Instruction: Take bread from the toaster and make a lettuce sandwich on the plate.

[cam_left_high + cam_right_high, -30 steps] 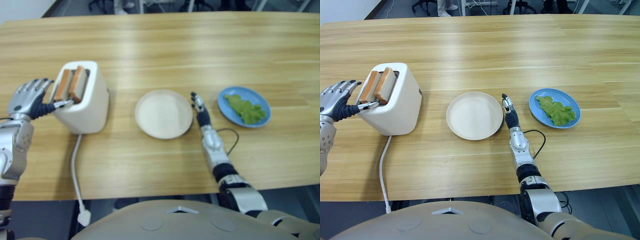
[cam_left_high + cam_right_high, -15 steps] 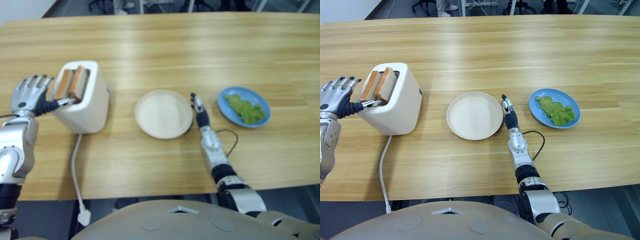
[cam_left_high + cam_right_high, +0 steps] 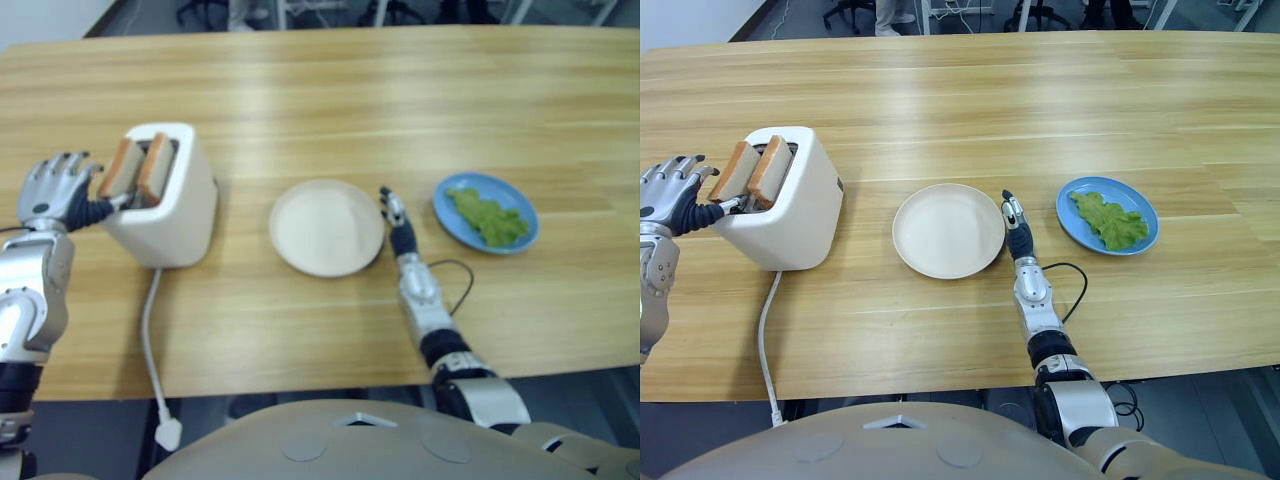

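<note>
A white toaster [image 3: 170,205] stands on the left of the wooden table with two slices of bread [image 3: 140,167] sticking out of its slots. My left hand [image 3: 55,190] is just left of the toaster, fingers spread upward, thumb tip reaching to the foot of the left slice [image 3: 734,170], which leans toward the hand. An empty cream plate [image 3: 327,227] lies at the centre. My right hand [image 3: 398,218] hovers above the table by the plate's right rim, fingers straight and holding nothing. A blue plate [image 3: 520,233] with lettuce [image 3: 488,215] sits further right.
The toaster's white cord [image 3: 148,330] runs to the front edge of the table, and its plug [image 3: 166,434] hangs below. A thin black cable [image 3: 458,280] loops beside my right wrist. Bare wood stretches across the far half of the table [image 3: 350,90].
My left hand has drawn slightly left and its fingers have begun to close. The left slice now leans a little more toward it. The right hand has stayed in place.
</note>
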